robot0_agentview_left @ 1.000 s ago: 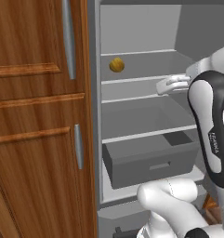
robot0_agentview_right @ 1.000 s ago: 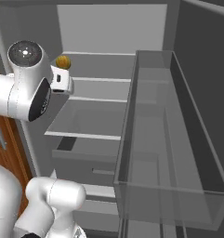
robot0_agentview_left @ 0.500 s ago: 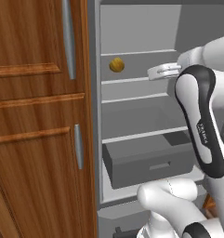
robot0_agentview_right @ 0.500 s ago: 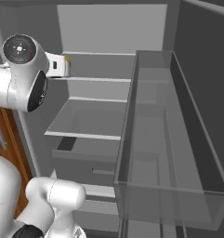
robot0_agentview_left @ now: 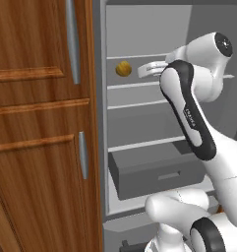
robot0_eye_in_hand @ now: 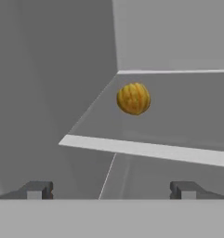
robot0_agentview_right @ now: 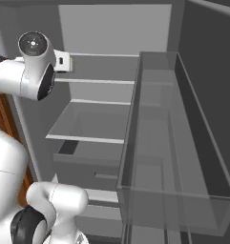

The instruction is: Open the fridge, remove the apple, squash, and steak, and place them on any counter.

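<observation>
The fridge stands open, its grey shelves showing. The squash, a lumpy yellow-orange ball, sits on the upper shelf near the left wall; in the hand view the squash lies straight ahead on that shelf. My gripper reaches in at shelf height, just right of the squash and apart from it. Its fingertips stand wide apart, so the gripper is open and holds nothing. The hand is partly behind my arm's elbow. The apple, the steak and the counter are out of view.
A brown wooden cabinet with silver handles stands flush against the fridge's left side. The fridge door hangs open at right with a clear bin. A grey drawer sits pulled partly out below the shelves.
My arm has lifted and swung the hand left along the upper shelf, closer to the squash. In the right base view the hand now hides nearly all of the squash. The jaws stayed open.
</observation>
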{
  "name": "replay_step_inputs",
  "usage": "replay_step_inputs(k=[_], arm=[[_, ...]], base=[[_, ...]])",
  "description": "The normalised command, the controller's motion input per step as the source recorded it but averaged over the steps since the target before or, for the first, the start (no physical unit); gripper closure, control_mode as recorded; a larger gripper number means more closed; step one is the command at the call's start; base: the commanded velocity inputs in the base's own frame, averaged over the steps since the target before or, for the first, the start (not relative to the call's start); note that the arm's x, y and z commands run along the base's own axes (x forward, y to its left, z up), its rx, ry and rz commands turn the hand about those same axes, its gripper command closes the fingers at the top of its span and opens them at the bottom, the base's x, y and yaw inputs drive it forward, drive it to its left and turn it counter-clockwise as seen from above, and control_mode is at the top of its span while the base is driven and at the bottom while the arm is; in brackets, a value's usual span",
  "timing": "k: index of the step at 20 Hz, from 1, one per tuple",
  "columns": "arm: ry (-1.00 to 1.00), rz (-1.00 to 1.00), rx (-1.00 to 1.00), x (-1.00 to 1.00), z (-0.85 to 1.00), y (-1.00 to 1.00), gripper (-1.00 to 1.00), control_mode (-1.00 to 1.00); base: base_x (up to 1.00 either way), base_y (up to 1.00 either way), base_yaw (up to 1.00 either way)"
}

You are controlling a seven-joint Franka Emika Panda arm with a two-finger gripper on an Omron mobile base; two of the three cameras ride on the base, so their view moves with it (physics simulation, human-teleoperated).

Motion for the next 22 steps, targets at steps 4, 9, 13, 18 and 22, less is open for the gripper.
replay_step_inputs(k=[4, 9, 13, 18, 22], arm=[[0.14, 0.05, 0.00, 0.86, -0.01, 0.00, -1.00, -1.00], [0.02, 0.04, 0.00, 0.76, -0.15, 0.04, -1.00, -1.00], [-0.01, 0.05, 0.00, 0.35, -0.30, 0.32, -1.00, -1.00], [0.00, 0.04, 0.00, 0.41, -0.11, 0.21, -1.00, -1.00], [0.00, 0.00, 0.00, 0.56, -0.01, 0.00, -1.00, -1.00]], base=[[0.00, 0.00, 0.00], [0.00, 0.00, 0.00], [0.00, 0.00, 0.00], [0.00, 0.00, 0.00], [0.00, 0.00, 0.00]])
